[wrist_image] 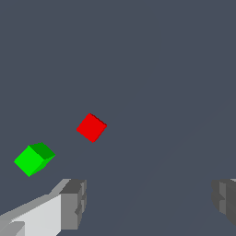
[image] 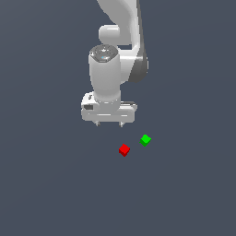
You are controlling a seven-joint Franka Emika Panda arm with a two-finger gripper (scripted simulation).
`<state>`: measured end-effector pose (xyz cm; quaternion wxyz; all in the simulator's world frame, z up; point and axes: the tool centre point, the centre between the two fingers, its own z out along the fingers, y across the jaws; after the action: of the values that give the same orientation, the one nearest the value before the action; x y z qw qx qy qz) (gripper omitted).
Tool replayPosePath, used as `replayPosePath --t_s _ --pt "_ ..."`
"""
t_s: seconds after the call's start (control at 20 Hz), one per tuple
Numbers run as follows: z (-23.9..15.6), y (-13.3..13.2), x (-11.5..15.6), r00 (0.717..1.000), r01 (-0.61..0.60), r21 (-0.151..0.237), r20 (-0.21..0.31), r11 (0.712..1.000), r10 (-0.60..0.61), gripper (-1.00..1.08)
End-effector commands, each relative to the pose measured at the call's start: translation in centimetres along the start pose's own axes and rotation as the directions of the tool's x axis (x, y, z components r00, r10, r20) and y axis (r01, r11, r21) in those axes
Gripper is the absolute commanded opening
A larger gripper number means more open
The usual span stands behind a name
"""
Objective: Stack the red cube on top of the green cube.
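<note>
The tiny red cube [image: 124, 150] lies on the flat grey floor, and the green cube [image: 145, 139] of the same size rests a short way off toward the exterior view's right, apart from it. My gripper [image: 109, 123] hangs above the floor, up and toward the exterior view's left of both cubes, with its short fingers spread and nothing between them. In the wrist view the red cube [wrist_image: 91, 127] and the green cube [wrist_image: 33, 158] sit ahead of the gripper [wrist_image: 148, 203], whose grey fingertips [wrist_image: 73, 203] stand wide apart.
The white arm [image: 117, 41] rises behind the gripper toward the exterior view's top. Plain dark grey floor [image: 55, 193] surrounds the cubes on all sides.
</note>
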<state>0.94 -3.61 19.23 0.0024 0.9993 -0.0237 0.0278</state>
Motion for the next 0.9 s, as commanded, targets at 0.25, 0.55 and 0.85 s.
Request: replayPosePath --t_s 0.25,0.55,0.85 --pt "0.3 -0.2 0.0 1.000 -0.014 0.000 0.001 1.000 0.014 1.00" --pt "1.3 -0.8 0.1 0.998 -0.068 -0.002 0.006 0.998 0.068 1.00" --pt "3.2 -2.0 0.3 0.986 -0.164 -0.006 0.013 0.986 0.164 1.00"
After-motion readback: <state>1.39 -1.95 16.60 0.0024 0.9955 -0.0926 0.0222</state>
